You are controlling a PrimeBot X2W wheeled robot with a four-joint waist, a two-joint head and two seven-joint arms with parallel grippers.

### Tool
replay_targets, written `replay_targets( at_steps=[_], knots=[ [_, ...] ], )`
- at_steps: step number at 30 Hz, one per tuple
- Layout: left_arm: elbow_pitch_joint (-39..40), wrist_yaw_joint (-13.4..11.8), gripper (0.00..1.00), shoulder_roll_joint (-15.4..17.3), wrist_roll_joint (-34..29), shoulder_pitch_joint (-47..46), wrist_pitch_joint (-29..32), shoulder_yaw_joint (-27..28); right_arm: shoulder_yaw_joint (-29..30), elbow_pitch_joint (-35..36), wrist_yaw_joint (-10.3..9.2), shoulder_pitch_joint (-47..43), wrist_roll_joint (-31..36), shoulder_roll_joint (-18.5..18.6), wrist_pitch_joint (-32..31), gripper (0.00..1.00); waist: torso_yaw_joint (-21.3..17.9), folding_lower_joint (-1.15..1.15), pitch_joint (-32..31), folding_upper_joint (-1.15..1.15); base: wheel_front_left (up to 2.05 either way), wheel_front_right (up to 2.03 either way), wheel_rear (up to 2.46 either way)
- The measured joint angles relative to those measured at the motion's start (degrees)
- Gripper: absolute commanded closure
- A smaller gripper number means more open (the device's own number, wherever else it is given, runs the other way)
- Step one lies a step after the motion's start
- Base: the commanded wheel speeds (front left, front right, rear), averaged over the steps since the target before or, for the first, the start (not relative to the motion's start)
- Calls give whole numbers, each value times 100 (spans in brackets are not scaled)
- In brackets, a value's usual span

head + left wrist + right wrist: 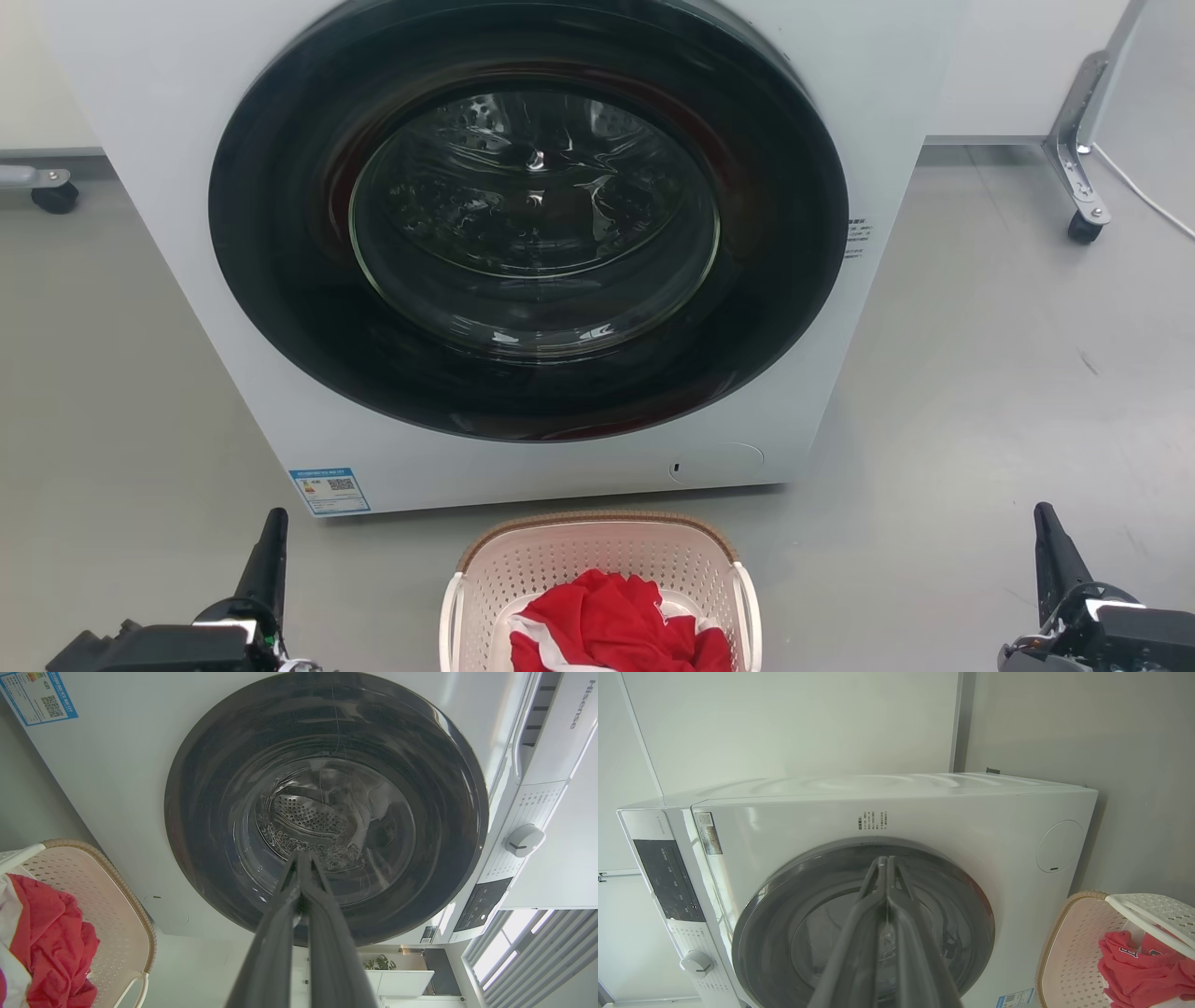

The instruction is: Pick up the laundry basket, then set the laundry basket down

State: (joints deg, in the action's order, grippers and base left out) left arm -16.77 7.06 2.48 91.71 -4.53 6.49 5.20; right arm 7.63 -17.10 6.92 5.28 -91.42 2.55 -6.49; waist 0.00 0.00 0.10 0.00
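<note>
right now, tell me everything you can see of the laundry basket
The laundry basket is cream-white perforated plastic, rounded-rectangular, with a brown woven-look rim and a white handle on each side. It stands upright on the grey floor, just in front of the washing machine. Red clothing with white trim lies heaped inside. The left gripper and right gripper sit apart on either side, jaws shut, touching nothing.

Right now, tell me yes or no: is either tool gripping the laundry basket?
No: the left tool and the right tool stand apart from the laundry basket, one off to each side of it.
</note>
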Motion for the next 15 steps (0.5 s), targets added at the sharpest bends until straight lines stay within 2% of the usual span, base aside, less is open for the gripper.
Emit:
replay_targets(
  at_steps=[15],
  knots=[
    [-3, 0, 100, 0, 0, 0, 0, 0, -1, 0, 9, 0, -1, 0, 0, 100, 0, 0, 0, 0, 0, 0, 0]
  ],
)
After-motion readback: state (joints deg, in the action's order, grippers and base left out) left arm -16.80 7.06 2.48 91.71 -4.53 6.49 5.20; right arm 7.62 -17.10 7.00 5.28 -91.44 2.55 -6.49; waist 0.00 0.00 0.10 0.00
